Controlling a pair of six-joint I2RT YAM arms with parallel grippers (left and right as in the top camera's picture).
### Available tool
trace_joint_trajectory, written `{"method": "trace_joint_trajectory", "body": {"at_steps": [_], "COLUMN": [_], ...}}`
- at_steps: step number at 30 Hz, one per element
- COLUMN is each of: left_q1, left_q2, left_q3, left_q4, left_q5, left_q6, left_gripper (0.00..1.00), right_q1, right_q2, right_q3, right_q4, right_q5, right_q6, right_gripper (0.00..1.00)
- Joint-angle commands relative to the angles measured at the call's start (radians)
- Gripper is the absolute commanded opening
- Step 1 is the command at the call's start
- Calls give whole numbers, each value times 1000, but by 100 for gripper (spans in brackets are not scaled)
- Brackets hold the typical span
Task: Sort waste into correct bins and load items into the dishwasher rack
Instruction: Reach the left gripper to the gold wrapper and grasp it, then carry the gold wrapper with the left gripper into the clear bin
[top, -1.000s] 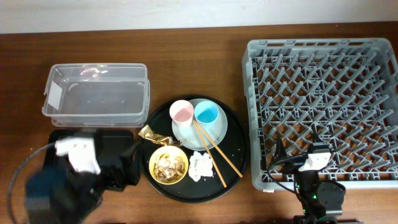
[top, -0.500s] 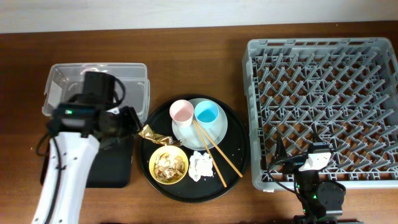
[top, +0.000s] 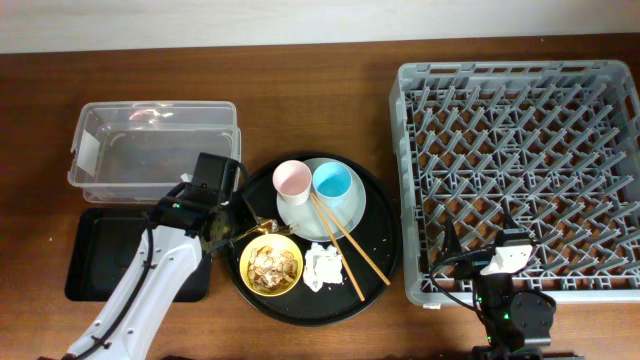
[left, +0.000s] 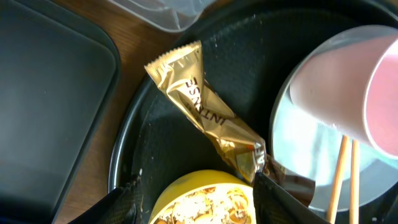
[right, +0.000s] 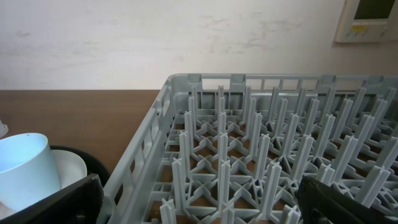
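Soft, even light bathes the table (top: 300, 80); glare glints off the gold foil wrapper (left: 199, 106), while the close pink cup (left: 348, 87) goes slightly soft.

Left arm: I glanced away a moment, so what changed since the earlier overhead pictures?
The left pincer swung from over the flat black tray, past the clear tub, to the gold foil wrapper; jaws open, nothing gripped. Right pincer, dishes, dishwasher rack stayed put.
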Motion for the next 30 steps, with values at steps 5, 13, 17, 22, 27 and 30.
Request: {"method": "trace_joint_trajectory", "body": {"at_steps": [5,13,17,22,27,30], "left_q1": [-3,-3,-3,-3,-2,-2], "left_q2": [2,114,235,243,137,45], "left_q3": [-113,-150,-150,-149,-149,-149], "left_q4": [137,247,328,335,315,304], "left_q5": [-32,-10,24,24,23,21], "left_q6": [-267,-289,-288,-288,-278,-257], "left_gripper": [53,49,49,35,1,1], "right_q1": [-6,-6,-6,-6,-6,-6], "right_q2": [-6,-6,-6,-6,-6,-6], "right_q3": [-5,-5,-5,-5,-5,-5], "right_q4": [-5,-5,-5,-5,-5,-5], "right_q5": [2,2,2,2,2,2], "right_q6": [6,6,6,6,6,6], "right_gripper": [98,98,98,98,98,98]}}
